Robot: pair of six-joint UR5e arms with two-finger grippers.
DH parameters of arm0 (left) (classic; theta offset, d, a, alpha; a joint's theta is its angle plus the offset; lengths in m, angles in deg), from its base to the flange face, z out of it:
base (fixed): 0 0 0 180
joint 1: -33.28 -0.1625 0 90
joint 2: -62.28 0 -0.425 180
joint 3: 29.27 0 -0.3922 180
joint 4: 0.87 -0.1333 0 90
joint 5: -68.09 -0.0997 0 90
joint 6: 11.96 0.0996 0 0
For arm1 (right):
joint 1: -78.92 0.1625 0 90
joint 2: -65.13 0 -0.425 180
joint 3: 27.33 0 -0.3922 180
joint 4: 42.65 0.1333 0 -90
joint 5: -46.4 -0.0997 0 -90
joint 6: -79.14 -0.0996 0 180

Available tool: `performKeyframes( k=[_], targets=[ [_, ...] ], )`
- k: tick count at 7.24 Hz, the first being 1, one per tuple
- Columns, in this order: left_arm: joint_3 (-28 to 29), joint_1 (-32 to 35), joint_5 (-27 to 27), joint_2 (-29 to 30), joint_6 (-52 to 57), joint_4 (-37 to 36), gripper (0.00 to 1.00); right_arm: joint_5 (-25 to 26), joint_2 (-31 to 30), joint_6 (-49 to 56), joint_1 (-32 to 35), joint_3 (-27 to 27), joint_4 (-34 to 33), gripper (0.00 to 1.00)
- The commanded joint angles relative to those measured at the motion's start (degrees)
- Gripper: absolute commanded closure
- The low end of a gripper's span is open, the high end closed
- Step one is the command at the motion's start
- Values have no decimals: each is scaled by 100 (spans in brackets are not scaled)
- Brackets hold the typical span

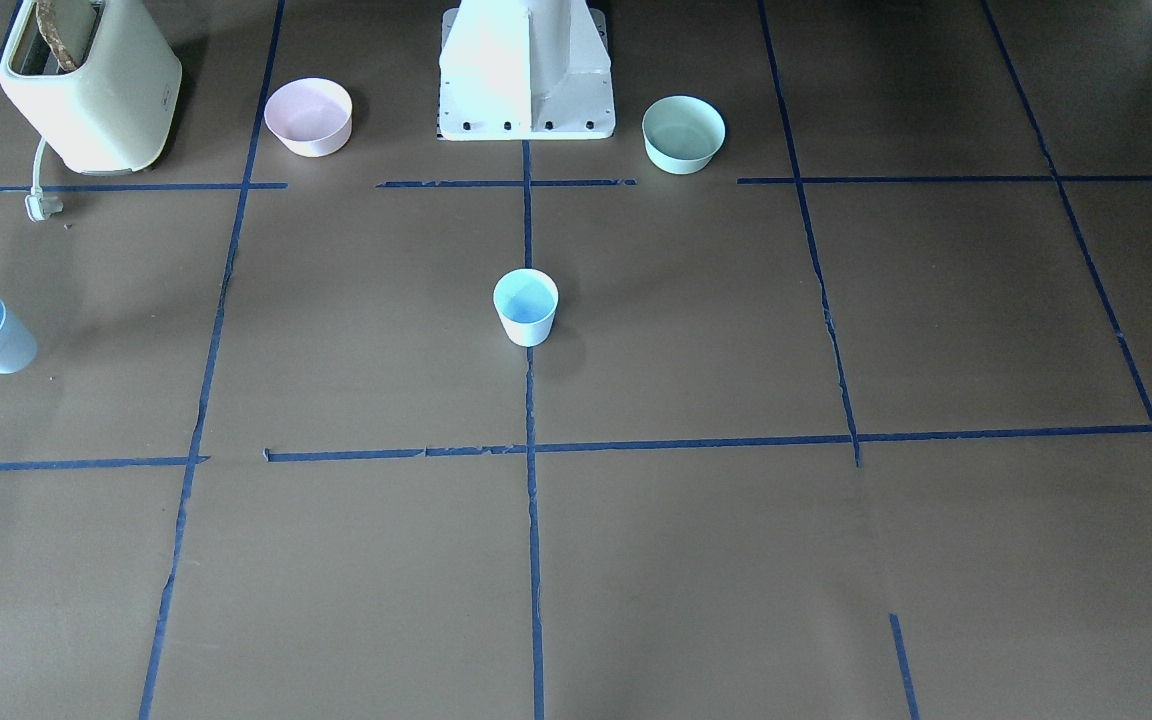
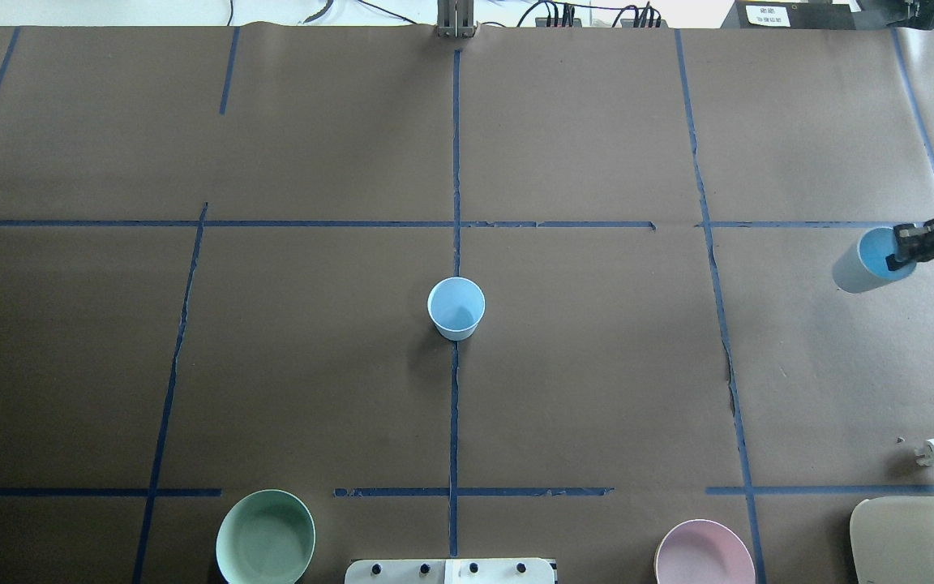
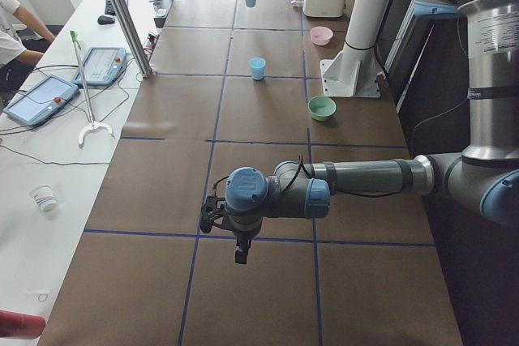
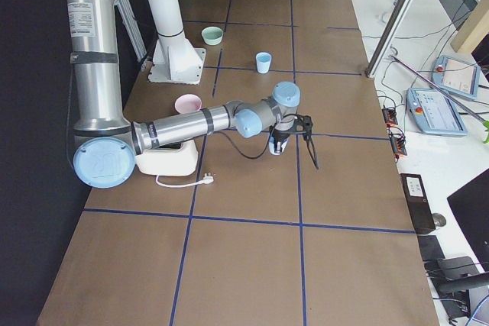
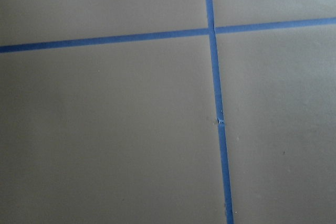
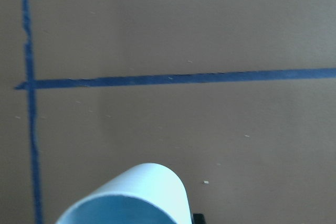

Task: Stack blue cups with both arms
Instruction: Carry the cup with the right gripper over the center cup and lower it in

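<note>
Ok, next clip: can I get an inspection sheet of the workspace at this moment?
Surface: brown paper table, blue tape grid torn in spots.
Job's things: centre blue cup upright on the middle tape line; second blue cup toward the robot's right, gripped at its rim.
Clutter: mint green bowl, pink bowl, cream toaster.
Grippers: right gripper shut on second blue cup; left gripper over bare table, state cannot be told.
Cables: toaster plug lying loose on the table.
Surroundings: seated operator, pendants on the side bench.
</note>
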Motion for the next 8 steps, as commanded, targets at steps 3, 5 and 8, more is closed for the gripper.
performKeyframes(
  k=[3,5,8],
  targets=[
    [-14,-171,24,446,-54,-488,0,1169,2884,-3364,-2028,-253,-1717,100],
    [-23,-171,41,464,-238,-479,0,1777,3775,-4342,-2690,229,-1747,100],
    [-31,-171,41,464,-239,-470,0,2149,3814,-4547,-3141,249,-1721,100]
  ],
)
